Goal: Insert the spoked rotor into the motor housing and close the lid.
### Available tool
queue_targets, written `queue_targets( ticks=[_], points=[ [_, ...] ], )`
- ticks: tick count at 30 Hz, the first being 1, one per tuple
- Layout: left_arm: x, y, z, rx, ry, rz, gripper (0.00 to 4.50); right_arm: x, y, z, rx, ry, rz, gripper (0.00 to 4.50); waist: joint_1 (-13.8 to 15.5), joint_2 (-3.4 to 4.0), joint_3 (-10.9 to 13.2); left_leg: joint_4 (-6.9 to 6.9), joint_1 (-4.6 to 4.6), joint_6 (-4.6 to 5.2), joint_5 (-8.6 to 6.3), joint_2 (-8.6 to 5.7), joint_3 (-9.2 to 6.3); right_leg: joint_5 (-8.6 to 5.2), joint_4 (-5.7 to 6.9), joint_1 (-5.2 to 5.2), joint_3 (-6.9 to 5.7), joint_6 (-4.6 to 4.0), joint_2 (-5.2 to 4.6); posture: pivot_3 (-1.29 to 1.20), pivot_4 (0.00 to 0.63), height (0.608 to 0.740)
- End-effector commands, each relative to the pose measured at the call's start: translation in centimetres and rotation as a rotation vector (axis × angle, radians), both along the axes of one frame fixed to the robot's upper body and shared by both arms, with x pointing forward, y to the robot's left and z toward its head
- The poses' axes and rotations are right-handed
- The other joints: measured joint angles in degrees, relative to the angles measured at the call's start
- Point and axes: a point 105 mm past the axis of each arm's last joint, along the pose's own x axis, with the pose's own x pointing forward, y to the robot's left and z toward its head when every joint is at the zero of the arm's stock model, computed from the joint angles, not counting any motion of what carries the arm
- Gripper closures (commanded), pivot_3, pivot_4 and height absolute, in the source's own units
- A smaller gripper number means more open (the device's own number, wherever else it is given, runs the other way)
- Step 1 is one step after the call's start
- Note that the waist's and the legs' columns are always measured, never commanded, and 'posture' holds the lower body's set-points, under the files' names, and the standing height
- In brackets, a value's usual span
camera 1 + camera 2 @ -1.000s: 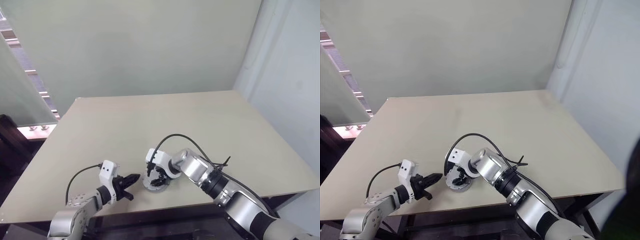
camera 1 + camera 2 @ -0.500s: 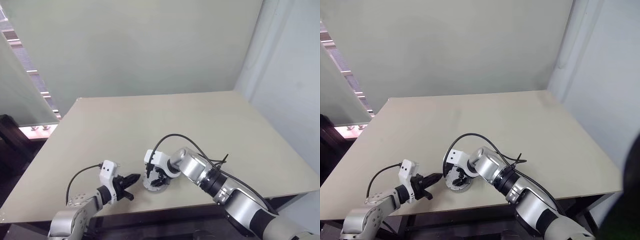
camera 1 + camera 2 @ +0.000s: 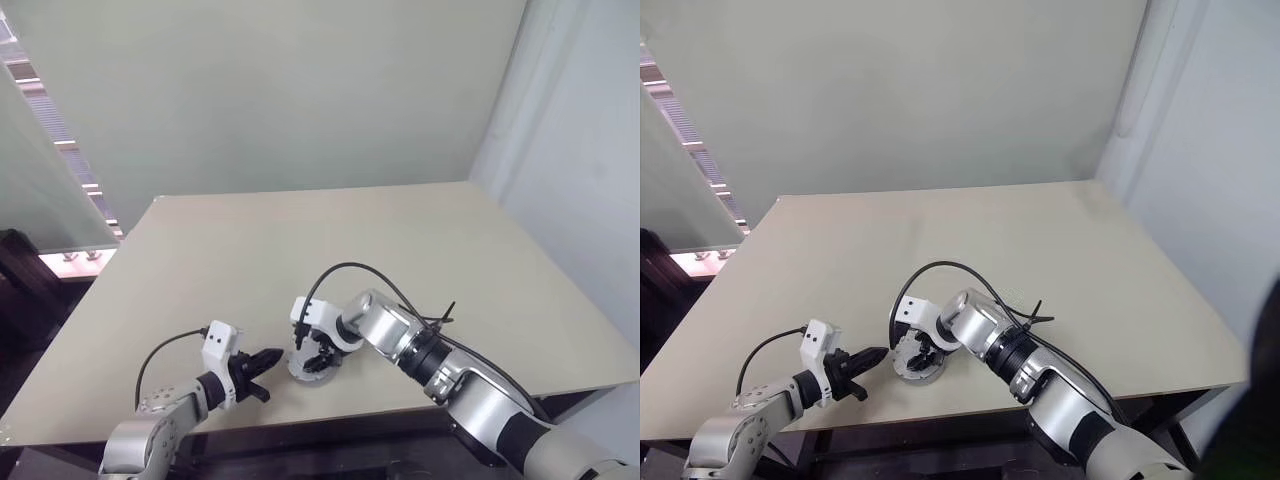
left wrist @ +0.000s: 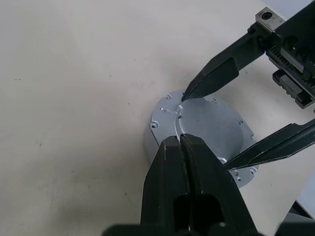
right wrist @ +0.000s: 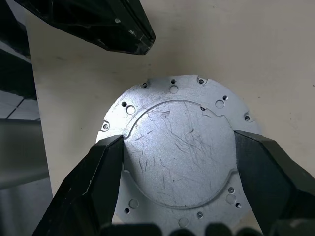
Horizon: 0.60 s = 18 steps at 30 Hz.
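Note:
A round silver lid [image 5: 177,152] lies flat on the motor housing [image 4: 150,142], a squat silver cylinder near the table's front edge [image 3: 303,372]. My right gripper [image 5: 174,142] comes down on it from the right. Its two black fingers [image 5: 93,177] press the opposite sides of the lid's raised disc, shut on it. My left gripper [image 4: 179,137] is shut and empty, its tip just left of the housing and level with the lid's rim [image 3: 272,355]. The spoked rotor is hidden.
The beige table [image 3: 300,240] spreads wide behind and to both sides of the housing. Its front edge runs close below both grippers. A black cable [image 3: 340,270] loops above my right wrist. A glass panel [image 3: 40,180] stands beyond the table's left edge.
My right forearm has shifted a little while its fingers stay at the lid. The left gripper and the housing have kept still.

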Motion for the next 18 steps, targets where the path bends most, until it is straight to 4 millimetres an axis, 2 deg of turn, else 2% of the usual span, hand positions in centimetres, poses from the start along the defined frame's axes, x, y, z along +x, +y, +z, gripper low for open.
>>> queue_targets(
  ticks=[1,13,18],
  points=[
    [0.6,-0.1,1.0,0.012,-0.049,-0.013,4.5,-0.2,-2.0,-2.6,-0.091,0.06,-0.061,1.25,0.0,0.02,0.0,0.0,0.01,0.0,0.0,0.0,0.0,0.0,0.0,0.0,0.0,0.0,0.0,0.0,0.0,0.74],
    [0.9,-0.6,0.9,0.014,-0.051,-0.027,4.5,-0.6,-1.7,-3.2,-0.114,0.027,-0.052,1.25,0.0,0.11,-0.1,-0.04,0.15,0.0,0.0,0.09,-0.02,-0.01,0.06,0.04,-0.07,-0.02,0.04,0.0,0.0,0.74],
    [1.0,-1.3,-0.5,0.064,-0.004,-0.054,4.5,-0.6,-1.9,-3.3,-0.118,0.026,-0.05,1.25,0.0,0.12,-0.1,-0.04,0.15,0.0,0.0,0.07,-0.01,-0.01,0.05,0.06,-0.06,-0.01,0.03,0.0,0.0,0.74]
  ],
)
